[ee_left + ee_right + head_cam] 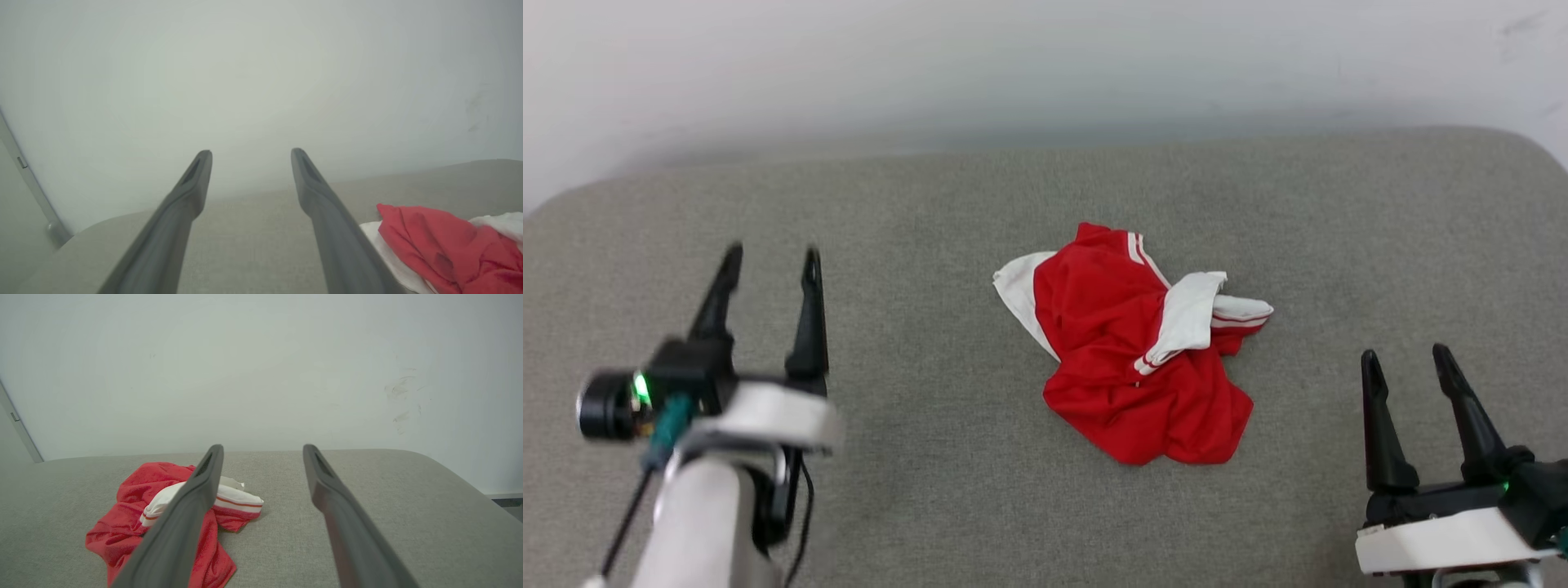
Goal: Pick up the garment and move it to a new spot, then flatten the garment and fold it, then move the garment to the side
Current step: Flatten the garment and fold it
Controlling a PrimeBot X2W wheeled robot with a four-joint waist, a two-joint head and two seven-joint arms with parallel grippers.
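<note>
You have the shirt (1127, 359) lying crumpled near the middle of the grey bench (931, 212), red body bunched up, one white sleeve out at its 10 o'clock edge and another folded across the top toward 3 o'clock, showing its striped trim. No number shows on it in this heap. Your left hand (772, 253) sits at about 9 o'clock from the shirt in the head view, well apart from it, its two dark fingers spread and holding nothing, tips pointing to 12 o'clock toward the pale wall (1013, 65). Your right hand (1406, 354) is at about 4 o'clock from the shirt, nearer to it than the left but not touching, fingers likewise spread and empty. In the left wrist view the shirt lies at 4 o'clock, partly behind the right-side finger. In the right wrist view it lies at 8 o'clock, with the left-side finger crossing in front of the white sleeve.
</note>
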